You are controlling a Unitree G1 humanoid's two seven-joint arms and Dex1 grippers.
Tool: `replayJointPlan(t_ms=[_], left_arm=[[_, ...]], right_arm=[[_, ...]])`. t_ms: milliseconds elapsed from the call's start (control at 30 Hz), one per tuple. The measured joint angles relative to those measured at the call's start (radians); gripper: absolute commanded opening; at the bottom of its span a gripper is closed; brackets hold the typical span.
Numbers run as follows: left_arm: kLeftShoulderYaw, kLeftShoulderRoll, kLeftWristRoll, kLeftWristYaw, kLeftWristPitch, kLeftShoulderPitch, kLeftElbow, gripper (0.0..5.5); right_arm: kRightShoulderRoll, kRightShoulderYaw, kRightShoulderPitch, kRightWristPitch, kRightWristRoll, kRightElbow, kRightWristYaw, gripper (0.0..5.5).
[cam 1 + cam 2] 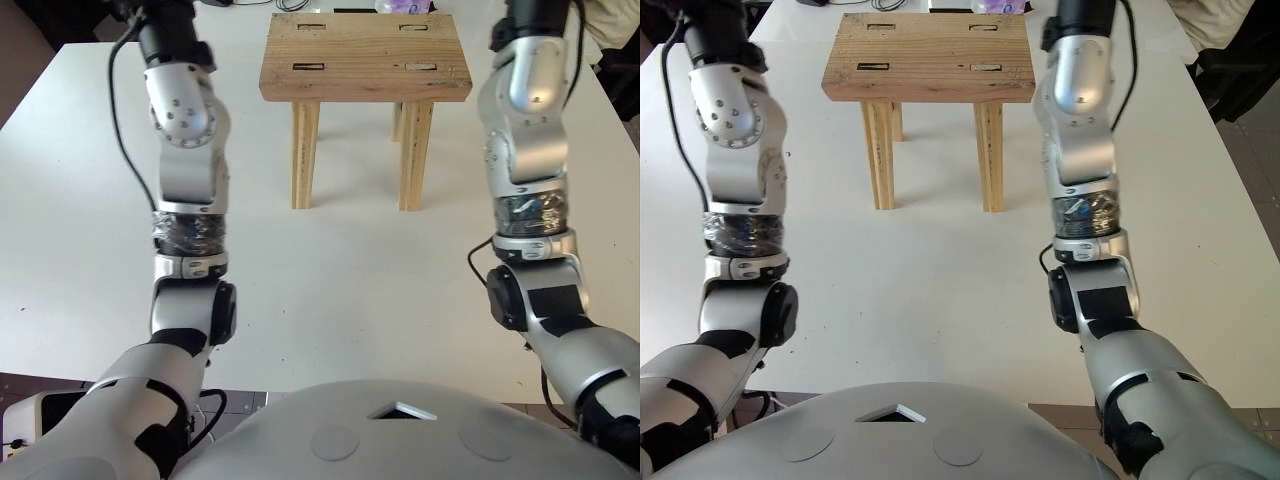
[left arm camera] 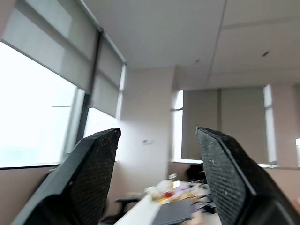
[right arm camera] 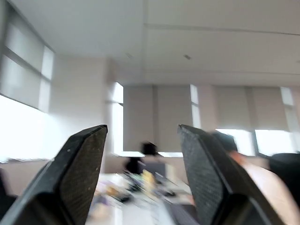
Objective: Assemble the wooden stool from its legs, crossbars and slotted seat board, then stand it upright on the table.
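The wooden stool stands upright on its legs at the far middle of the white table, its slotted seat board on top. Both arms are raised, one on each side of the stool, forearms pointing up past the top of the head views. My left gripper points into the room with its dark fingers spread apart and nothing between them. My right gripper likewise stands open and empty, its fingers aimed at the ceiling and windows.
Some small items lie at the table's far edge behind the stool. Bare white tabletop stretches in front of the stool and to both sides.
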Motion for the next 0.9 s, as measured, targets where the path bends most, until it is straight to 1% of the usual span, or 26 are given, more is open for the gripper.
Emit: replayJointPlan(t_ms=[67, 167, 233, 400, 500, 633, 733, 900], left_arm=[[-0.05, -0.072, 0.015, -0.015, 0.006, -0.029, -0.024, 3.01], [-0.038, -0.11, 0.018, -0.009, 0.046, -0.019, -0.046, 3.01], [-0.026, -0.108, 0.022, -0.017, 0.078, 0.005, -0.073, 3.01], [-0.02, -0.105, 0.037, -0.054, 0.174, 0.081, -0.148, 3.01], [-0.019, -0.104, 0.107, -0.035, 0.187, 0.079, -0.163, 3.01], [-0.004, -0.111, 0.146, -0.002, 0.206, 0.024, -0.102, 3.01], [-0.01, -0.123, 0.163, -0.002, 0.225, -0.062, -0.039, 3.01], [0.003, -0.176, 0.17, 0.022, 0.331, -0.139, -0.01, 3.01]], right_arm=[[0.059, 0.04, -0.015, 0.002, -0.03, -0.047, 0.015, 2.77], [0.093, -0.008, -0.015, 0.033, -0.038, -0.072, -0.018, 2.77], [0.093, -0.028, 0.003, 0.055, -0.054, -0.082, -0.028, 2.77], [0.135, -0.014, 0.052, 0.084, -0.109, -0.142, -0.033, 2.77], [0.161, -0.012, 0.052, 0.083, -0.134, -0.158, -0.035, 2.77], [0.178, -0.024, 0.048, 0.087, -0.147, -0.132, -0.035, 2.77], [0.2, -0.027, 0.016, 0.105, -0.157, -0.091, -0.044, 2.77], [0.222, -0.056, -0.007, 0.118, -0.182, -0.08, -0.088, 2.77]])
